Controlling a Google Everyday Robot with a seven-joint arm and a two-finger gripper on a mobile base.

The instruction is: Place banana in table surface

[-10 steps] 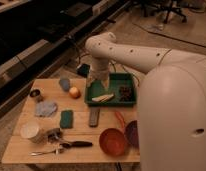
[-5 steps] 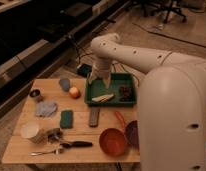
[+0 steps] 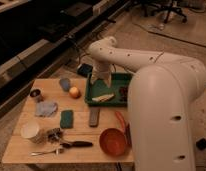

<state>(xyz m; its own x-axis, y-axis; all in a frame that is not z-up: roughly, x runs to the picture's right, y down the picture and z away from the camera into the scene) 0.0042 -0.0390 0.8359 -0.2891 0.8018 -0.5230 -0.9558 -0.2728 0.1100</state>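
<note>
1. Dim workshop floor and dark benches surround a pale wooden table surface [image 3: 82,126] that carries all the items.
2. The banana [image 3: 103,98], pale and slightly curved, lies flat in the dark green tray [image 3: 117,82], just below the gripper and a little toward the table's near edge. It rests on the tray floor and is not on the wood, so the task is judged not yet done.
3. The gripper [image 3: 101,81] hangs over the tray's left half, pointing down. Its jaws are apart and hold nothing. This posture is judged to be a line-up for a pick from above.
4. The white arm [image 3: 131,57] reaches in from the robot body on the gripper's right, leaving the tray contents visible.
5. A round orange fruit [image 3: 74,92] sits on the wood just left of the gripper, outside the tray.
6. A green sponge [image 3: 66,119] lies further out, below and left of the gripper. Bare wood beside it is judged a workable set-down area.
</note>
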